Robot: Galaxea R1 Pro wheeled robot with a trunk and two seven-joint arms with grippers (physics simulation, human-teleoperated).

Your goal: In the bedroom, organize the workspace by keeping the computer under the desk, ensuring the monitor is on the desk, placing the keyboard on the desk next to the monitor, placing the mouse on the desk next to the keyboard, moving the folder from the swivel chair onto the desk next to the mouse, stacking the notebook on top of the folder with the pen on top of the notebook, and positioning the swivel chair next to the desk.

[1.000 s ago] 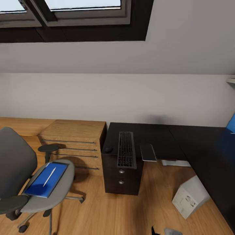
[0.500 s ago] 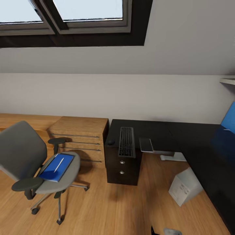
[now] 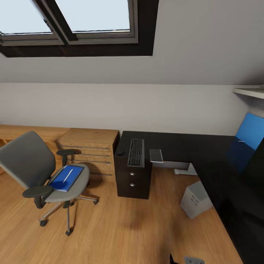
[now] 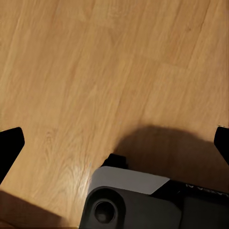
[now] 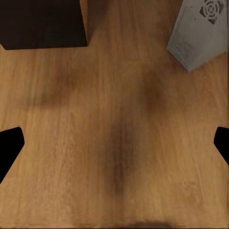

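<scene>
Left tool spread wide, right tool likewise, seemingly empty

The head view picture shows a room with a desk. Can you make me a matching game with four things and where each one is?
Things:
1. folder
2. keyboard
3. computer
4. mouse

Places:
a. on the floor by the desk
b. on the desk, just left of the keyboard
c. on the seat of the swivel chair
d. on the desk, above the black drawers

Pairs: 1-c, 2-d, 3-a, 4-b
</scene>
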